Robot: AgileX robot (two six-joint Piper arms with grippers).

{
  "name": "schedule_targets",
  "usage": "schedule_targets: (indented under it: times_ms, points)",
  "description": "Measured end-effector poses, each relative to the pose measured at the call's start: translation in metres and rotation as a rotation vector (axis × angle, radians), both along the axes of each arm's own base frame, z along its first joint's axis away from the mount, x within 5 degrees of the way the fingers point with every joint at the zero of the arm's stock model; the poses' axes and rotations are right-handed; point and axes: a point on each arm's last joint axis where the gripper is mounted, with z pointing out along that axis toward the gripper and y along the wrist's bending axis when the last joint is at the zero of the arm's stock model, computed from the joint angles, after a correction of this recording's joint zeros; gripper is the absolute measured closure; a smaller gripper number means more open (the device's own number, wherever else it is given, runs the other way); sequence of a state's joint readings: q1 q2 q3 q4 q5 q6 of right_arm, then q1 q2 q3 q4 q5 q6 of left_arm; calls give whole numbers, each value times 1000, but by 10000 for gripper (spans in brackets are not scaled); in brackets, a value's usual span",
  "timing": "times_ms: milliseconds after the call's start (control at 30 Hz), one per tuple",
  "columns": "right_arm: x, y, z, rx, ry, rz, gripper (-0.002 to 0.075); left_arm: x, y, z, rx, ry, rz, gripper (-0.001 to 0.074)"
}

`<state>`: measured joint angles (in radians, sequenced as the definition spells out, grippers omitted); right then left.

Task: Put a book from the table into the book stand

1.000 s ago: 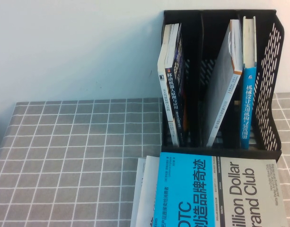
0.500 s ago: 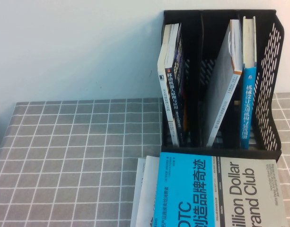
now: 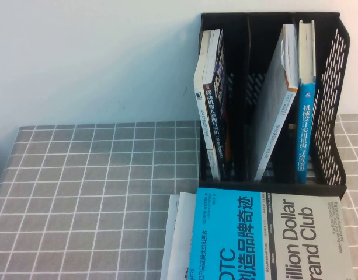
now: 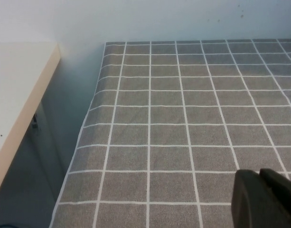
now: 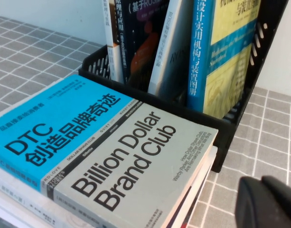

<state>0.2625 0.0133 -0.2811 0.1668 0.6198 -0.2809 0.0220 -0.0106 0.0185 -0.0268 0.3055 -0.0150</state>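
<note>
Hovering low over table (image 4: 183,109), left gripper (image 4: 260,176) seen with fingers pressed together, nothing held, only bare grid cloth ahead. Right gripper (image 5: 268,202) seen as dark bulk near cyan and white book (image 5: 102,147); finger spacing cannot be told. Beyond that stack, book stand (image 3: 336,140) placed upright; dark-spined book (image 3: 216,116) stood in its left slot.

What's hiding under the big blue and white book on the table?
Under the blue and white book lie more books: white page edges and a dark cover edge stick out. Their covers are hidden, so titles and number cannot be told. The grey checked table is underneath.
</note>
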Motion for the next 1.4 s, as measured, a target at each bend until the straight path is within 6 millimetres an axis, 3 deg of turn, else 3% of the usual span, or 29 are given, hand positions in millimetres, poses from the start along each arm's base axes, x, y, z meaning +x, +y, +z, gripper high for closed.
schedule_targets:
  times_ms: [267, 567, 1400]
  points:
    - [12, -9, -33, -136, -33, -116, 729, 0, 0, 0, 2, 0, 0, 738]
    - [25, -12, -62, 19, -81, -272, 729, 0, 0, 0, 2, 0, 0, 738]
    - [26, -12, -67, 43, -91, -282, 729, 0, 0, 0, 2, 0, 0, 738]
